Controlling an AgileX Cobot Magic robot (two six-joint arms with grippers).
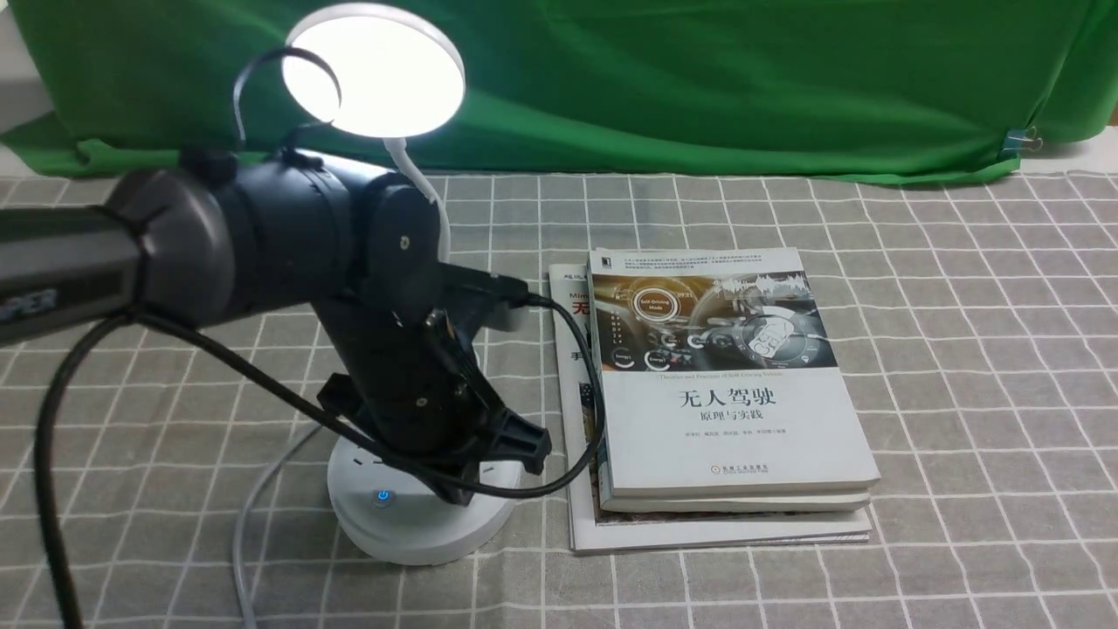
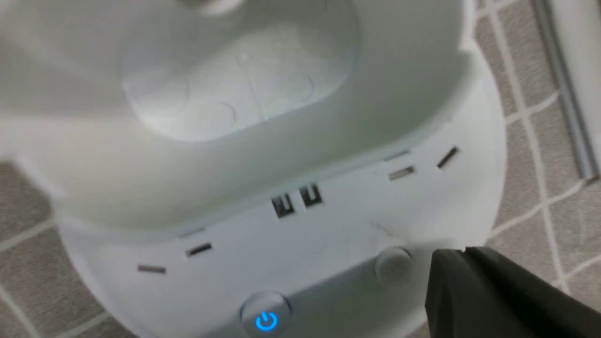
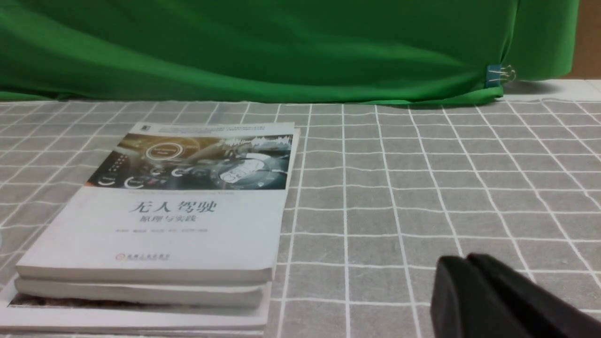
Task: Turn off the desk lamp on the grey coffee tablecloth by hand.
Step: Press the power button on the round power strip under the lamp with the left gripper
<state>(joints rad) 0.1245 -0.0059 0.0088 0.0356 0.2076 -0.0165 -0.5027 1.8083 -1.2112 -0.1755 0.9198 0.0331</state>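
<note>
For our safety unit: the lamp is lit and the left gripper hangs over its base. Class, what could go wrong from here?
The left gripper is nearer the plain button than the blue-lit button, so it may press the wrong one. Its cable loops against the books and might drag them.

The counter (image 1: 1081,155) shows bare only as a pale strip at the far right; the rest is covered by the grey coffee tablecloth (image 1: 961,349), lying flat with its thin white lines in squares; on its left part stands the desk lamp (image 1: 410,524) on a round white base, head lit; a grey cord (image 1: 247,515) runs over the cloth beside the base; just right of the base lies a stack of books (image 1: 725,419), covers up; a green cloth (image 1: 699,79) overlaps the far edge.
</note>
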